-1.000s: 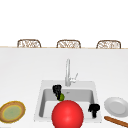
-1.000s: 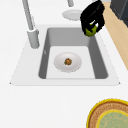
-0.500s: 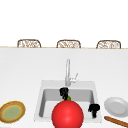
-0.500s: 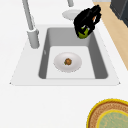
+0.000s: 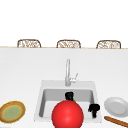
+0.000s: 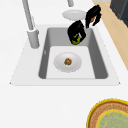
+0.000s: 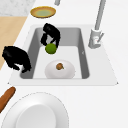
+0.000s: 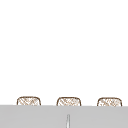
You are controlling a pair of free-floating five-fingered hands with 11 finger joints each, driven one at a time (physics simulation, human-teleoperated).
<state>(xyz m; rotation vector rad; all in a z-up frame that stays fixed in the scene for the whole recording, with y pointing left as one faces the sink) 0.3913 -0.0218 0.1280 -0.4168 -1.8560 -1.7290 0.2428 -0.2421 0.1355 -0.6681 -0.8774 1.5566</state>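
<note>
1. Gripping a small round green fruit (image 7: 51, 48), the black left hand (image 7: 51, 33) hangs over the basin of the white rectangular sink (image 7: 85, 63), its fingers curled down round the fruit's upper half; in the left side view the same hand (image 6: 76, 30) covers the fruit (image 6: 76, 39) from above.
2. In the right side view the green fruit sits at about 11 o'clock from the shallow white bowl (image 7: 60, 70) lying on the sink floor, above it and apart from it.
3. The white bowl carries a small brown lump (image 7: 59, 66) at its centre, also seen in the left side view (image 6: 68, 61).
4. The black right hand (image 7: 16, 58) hovers over the sink's corner rim, holding nothing; its fingers hang bent downward, and whether they are fully closed cannot be told.
5. On the counter, a grey-white round plate (image 5: 115, 106) lies at 3 o'clock from the sink, with a brown wooden rolling pin (image 5: 117, 121) just beside it.
6. A yellow-rimmed woven plate with a green centre (image 5: 11, 111) lies at 9 o'clock.
7. A silver gooseneck tap (image 5: 68, 72) stands at 12 o'clock on the rim.
8. A large red sphere (image 5: 67, 114) fronts the sink in the front view.
</note>
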